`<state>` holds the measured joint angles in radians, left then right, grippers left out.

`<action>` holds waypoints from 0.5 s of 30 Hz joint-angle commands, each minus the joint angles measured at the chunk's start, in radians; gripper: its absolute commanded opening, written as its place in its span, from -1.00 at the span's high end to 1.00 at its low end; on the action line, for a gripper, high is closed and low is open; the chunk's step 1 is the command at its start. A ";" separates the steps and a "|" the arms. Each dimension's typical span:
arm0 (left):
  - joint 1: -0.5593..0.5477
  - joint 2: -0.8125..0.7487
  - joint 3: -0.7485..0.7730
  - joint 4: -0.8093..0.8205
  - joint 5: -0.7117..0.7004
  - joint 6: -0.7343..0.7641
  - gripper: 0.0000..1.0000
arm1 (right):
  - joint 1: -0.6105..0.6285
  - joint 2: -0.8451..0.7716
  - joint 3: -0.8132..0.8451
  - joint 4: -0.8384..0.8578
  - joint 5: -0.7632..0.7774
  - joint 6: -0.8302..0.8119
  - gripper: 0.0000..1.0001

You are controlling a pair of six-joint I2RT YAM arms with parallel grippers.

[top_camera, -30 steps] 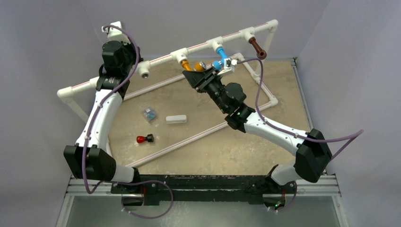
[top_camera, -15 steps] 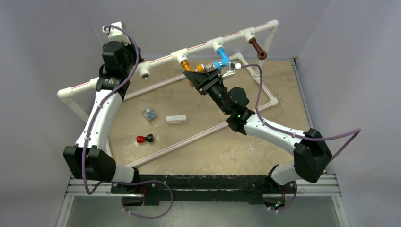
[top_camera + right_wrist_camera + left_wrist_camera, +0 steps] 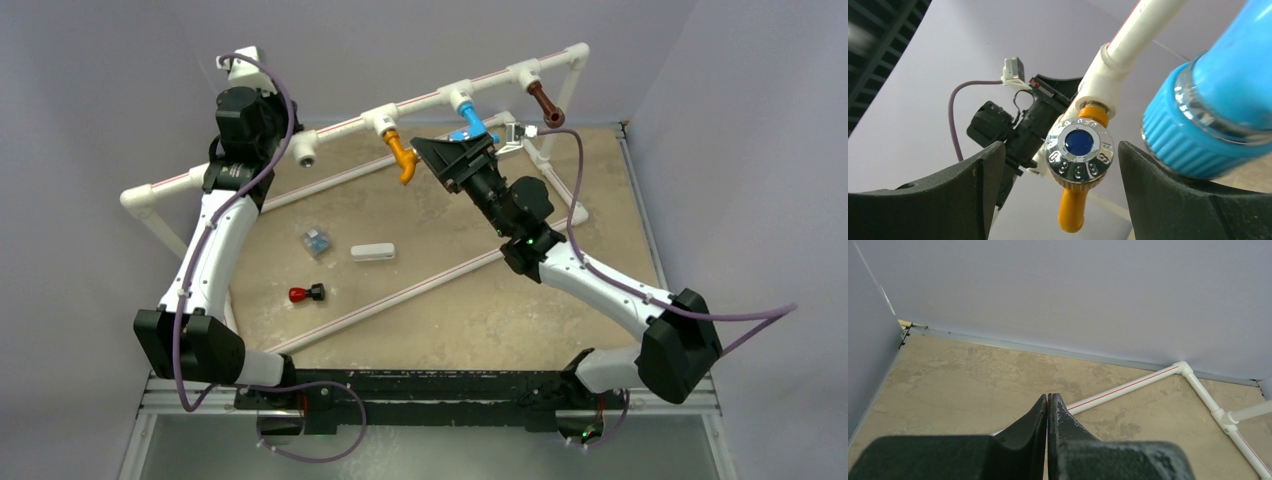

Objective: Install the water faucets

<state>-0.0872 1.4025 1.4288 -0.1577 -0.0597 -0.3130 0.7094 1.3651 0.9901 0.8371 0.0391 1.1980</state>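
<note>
Orange-yellow faucet (image 3: 1072, 212), chrome blue-centred knob (image 3: 1079, 150), under white tee fitting (image 3: 1099, 86)

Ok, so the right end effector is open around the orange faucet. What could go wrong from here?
1. The right end effector brackets the orange faucet, and one finger sits almost against the blue faucet. A sideways retreat could knock either faucet and loosen it.
2. How far the orange faucet is threaded into its tee fitting cannot be seen. If it is loose, it may sag or drop.
</note>
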 commanded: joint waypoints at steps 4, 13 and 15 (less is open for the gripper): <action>-0.009 0.038 -0.054 -0.173 0.011 0.003 1.00 | -0.011 -0.097 -0.008 -0.120 0.062 -0.235 -0.69; -0.009 0.041 -0.053 -0.173 0.014 0.003 1.00 | -0.011 -0.199 0.076 -0.238 0.007 -0.690 -0.71; -0.010 0.042 -0.053 -0.172 0.015 0.003 1.00 | -0.011 -0.214 0.111 -0.281 -0.034 -0.807 -0.72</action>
<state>-0.0872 1.4025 1.4288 -0.1581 -0.0593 -0.3130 0.7013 1.2018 1.0035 0.5880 0.0620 0.6785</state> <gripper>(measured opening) 0.002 0.857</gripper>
